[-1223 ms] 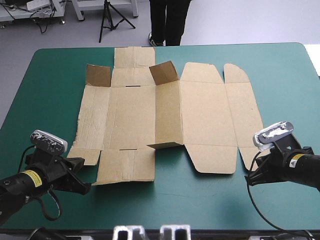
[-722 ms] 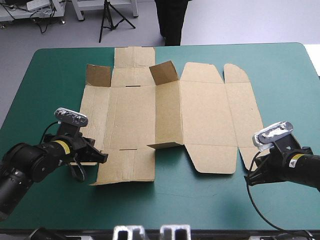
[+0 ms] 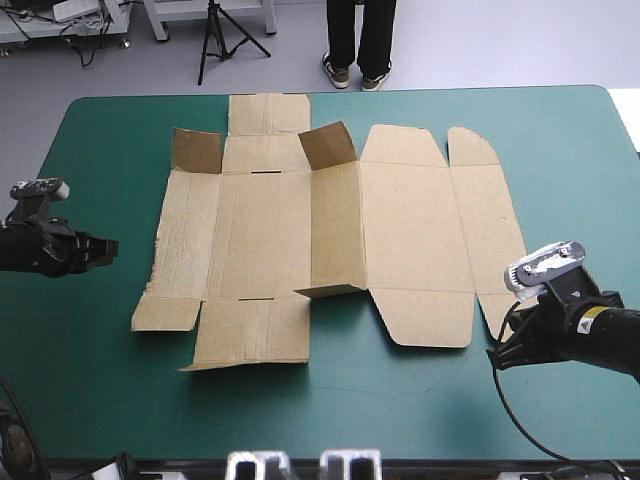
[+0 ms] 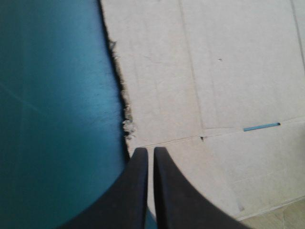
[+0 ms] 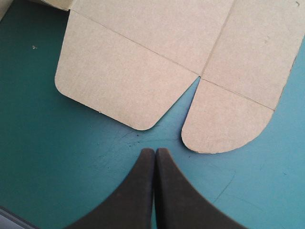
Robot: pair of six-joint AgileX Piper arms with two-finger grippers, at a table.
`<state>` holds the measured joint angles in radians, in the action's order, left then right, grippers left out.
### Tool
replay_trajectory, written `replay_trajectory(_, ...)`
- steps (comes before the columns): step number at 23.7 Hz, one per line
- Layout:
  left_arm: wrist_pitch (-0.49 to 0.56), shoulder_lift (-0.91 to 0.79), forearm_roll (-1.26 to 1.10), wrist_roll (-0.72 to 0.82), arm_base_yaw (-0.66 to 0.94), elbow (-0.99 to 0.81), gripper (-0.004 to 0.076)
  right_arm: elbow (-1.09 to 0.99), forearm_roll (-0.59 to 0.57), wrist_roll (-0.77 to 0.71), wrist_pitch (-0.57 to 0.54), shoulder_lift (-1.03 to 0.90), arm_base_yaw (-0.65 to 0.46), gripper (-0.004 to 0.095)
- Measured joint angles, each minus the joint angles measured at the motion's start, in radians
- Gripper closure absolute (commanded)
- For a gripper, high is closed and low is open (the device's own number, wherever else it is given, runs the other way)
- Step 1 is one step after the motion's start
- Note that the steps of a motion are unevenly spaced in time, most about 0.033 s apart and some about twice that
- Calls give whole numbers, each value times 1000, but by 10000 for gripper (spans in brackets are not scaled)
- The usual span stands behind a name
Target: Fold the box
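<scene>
The brown box lies as a cut sheet on the teal-green cover, mostly flat. Two small flaps stand up at its far side, and a long panel in the middle is raised. My left gripper is shut at the table's left side, a short way off the box's frayed left edge. In its own view the left gripper points at that edge. My right gripper is shut near the front right. The right gripper stops just short of the notch between two rounded flaps.
The table shows a wide strip of teal-green cover along its front edge, and another strip at the left beside the box. The box's far flap reaches close to the table's far edge.
My left arm swung from the front left in to the box's front-left flap, then drew back out to the table's left side. The box and my right arm have not moved.
</scene>
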<state>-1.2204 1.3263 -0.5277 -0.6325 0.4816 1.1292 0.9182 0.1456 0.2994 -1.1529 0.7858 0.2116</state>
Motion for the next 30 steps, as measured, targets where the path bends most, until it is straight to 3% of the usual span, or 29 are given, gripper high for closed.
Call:
replay_trajectory(4,5,76,-4,-4,24,0,411,0,4,0,5,0,0,926)
replay_trajectory(8,6,143,-81,-92,24,0,321,0,5,0,6,0,0,926)
replay_trajectory(12,7,240,-195,-184,24,6,314,0,8,0,6,0,0,926)
replay_trajectory(20,20,448,-209,-212,24,8,314,0,9,0,6,0,0,926)
replay_trajectory(30,21,508,-246,-233,-45,17,314,0,9,0,6,0,0,926)
